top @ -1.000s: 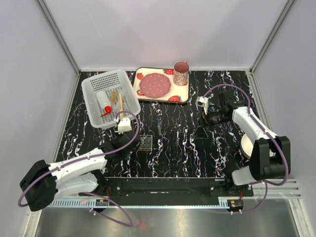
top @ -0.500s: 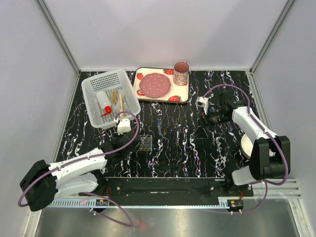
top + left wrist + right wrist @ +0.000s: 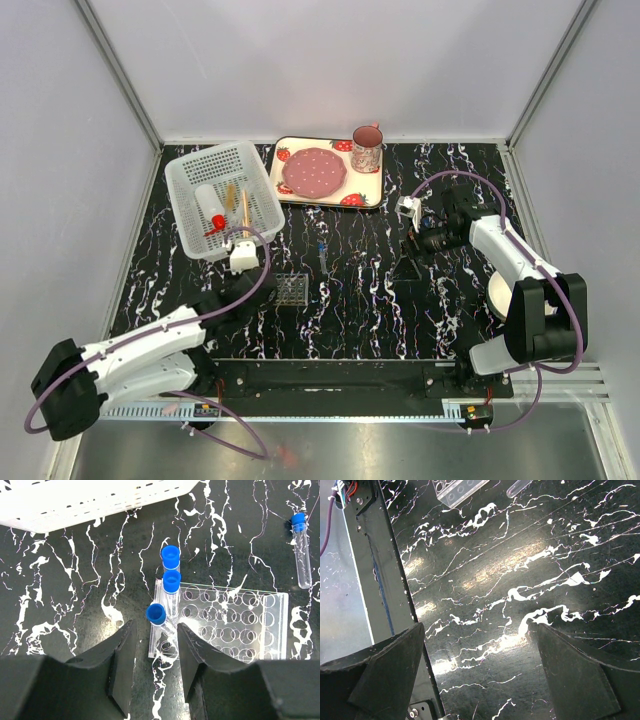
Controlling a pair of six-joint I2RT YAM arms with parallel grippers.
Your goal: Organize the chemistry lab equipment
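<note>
- Rack (image 3: 235, 625): lies flat on the table (image 3: 60, 605), holds three blue-capped tubes (image 3: 172, 580) along its left edge.
- Left gripper (image 3: 155, 672): hovers released at rack's left edge, fingers flanking the nearest tube.
- Loose tube (image 3: 302, 550): lies beyond rack's far right corner.
- Right gripper (image 3: 480, 680): hangs released, well right of rack.
- Basket (image 3: 222, 160): sits beyond rack's left, holds bottle (image 3: 212, 210) and sticks (image 3: 240, 200).
</note>
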